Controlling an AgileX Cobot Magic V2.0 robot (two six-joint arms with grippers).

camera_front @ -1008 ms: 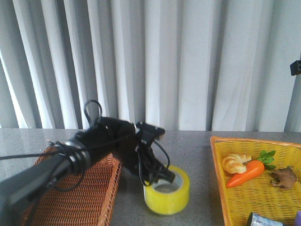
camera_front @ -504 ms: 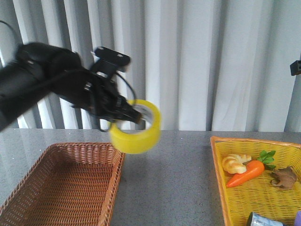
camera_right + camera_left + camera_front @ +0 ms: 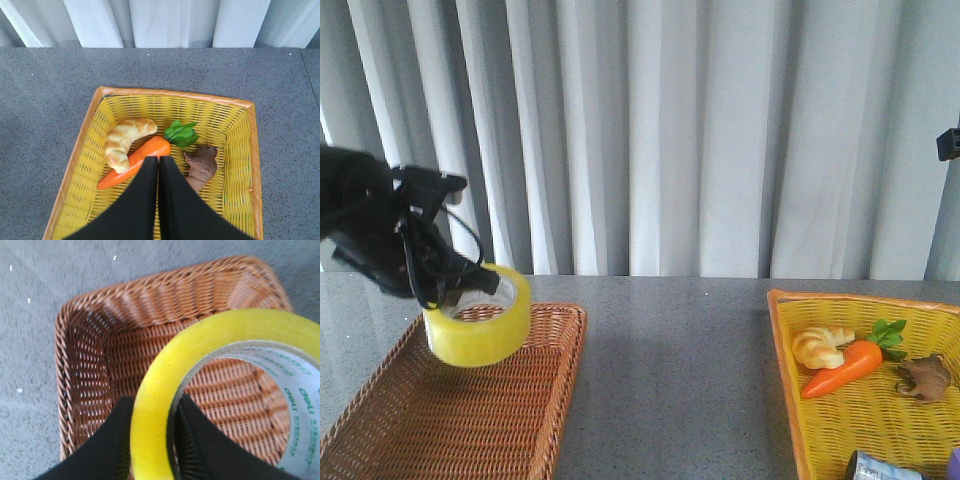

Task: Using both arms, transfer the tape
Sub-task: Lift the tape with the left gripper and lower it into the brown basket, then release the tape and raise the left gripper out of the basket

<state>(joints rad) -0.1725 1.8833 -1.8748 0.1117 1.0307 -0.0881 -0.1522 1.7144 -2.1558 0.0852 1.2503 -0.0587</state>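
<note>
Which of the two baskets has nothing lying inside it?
The brown wicker basket on the left: it holds nothing, the tape only hangs above it. The yellow basket holds a carrot and croissant.

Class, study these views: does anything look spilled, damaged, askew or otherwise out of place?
Nothing stands out. The tape hangs slightly tilted in the left end effector above the brown basket. The carrot and croissant lie intact inside the yellow basket.

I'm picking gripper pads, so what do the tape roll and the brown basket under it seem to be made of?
Tape roll: glossy translucent yellow plastic film, white printed core, probably cardboard. Brown basket: woven wicker or rattan-like strands, matte, with a braided rim.
</note>
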